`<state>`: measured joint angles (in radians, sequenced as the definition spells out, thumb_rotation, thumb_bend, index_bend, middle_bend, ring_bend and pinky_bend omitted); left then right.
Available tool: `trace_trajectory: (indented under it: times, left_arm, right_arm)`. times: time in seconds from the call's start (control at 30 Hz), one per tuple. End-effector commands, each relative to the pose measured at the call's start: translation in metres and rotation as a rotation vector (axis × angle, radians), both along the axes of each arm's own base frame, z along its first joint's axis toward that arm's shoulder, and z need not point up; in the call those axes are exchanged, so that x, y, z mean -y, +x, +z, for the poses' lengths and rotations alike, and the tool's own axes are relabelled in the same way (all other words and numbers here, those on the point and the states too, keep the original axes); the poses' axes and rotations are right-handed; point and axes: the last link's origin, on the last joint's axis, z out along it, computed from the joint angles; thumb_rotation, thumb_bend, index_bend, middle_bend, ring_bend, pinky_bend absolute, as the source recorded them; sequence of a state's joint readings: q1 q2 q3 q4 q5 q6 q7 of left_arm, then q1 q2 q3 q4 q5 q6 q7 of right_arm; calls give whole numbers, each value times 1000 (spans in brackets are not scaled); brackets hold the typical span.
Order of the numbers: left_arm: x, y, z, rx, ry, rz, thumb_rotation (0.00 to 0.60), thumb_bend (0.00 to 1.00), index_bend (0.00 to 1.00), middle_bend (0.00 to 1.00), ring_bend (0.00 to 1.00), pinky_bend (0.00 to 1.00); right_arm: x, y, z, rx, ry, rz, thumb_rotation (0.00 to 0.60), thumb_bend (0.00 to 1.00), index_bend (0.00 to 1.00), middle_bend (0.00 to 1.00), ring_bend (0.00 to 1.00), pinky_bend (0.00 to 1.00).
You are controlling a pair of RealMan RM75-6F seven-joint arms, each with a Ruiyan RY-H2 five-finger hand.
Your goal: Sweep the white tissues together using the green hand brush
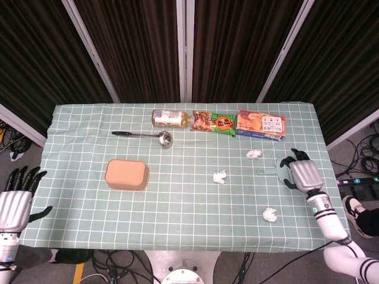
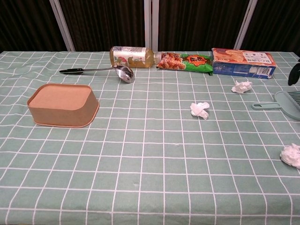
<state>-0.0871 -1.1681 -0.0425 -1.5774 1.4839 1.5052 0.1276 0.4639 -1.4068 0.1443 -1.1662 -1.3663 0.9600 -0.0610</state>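
Right hand (image 1: 300,173) above green hand brush (image 2: 285,104), fingers spread, gripping nothing (contact unclear). Brush head under palm, handle running leftward beyond fingertips. Three white tissues (image 1: 219,176) further left. Left hand (image 1: 14,203) far off, open.

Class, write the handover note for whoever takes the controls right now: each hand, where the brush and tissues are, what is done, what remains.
Left hand: off the table's near left corner, fingers apart, holding nothing.
Right hand: above the green hand brush, hiding its head in the head view; whether it grips is unclear.
White tissues: one by the blue box, one mid-table, one near the front edge, all apart.
Done: nothing swept.
Left: grip the brush, sweep the three together.
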Motion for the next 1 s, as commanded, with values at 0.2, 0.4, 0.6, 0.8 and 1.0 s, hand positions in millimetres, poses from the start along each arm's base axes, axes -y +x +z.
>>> trace_trajectory:
  times: [0.2,0.4,0.6,0.8,1.0]
  left_arm:
    - [1,-3,-2,33,-22,15,600,110,150,96,0,15]
    - [1,-5,-2,37,-19,14,600,109,150,95,0,15]
    - [2,-6,-3,41,-20,16,600,110,150,96,0,15]
    - [3,-9,-5,50,-24,22,600,110,150,95,0,15]
    - [3,-11,-6,74,-36,27,600,110,150,95,0,16]
  right_arm:
    - [25,4,-46,-25,34,7,600,172,403,381,70,130]
    - [28,5,-53,-57,32,27,600,171,416,416,70,130]
    - [31,5,-61,-111,54,33,600,172,420,424,70,130]
    - [32,6,-68,-132,51,37,600,208,444,434,71,130]
    - [32,5,-73,-161,58,41,600,219,450,455,90,130]
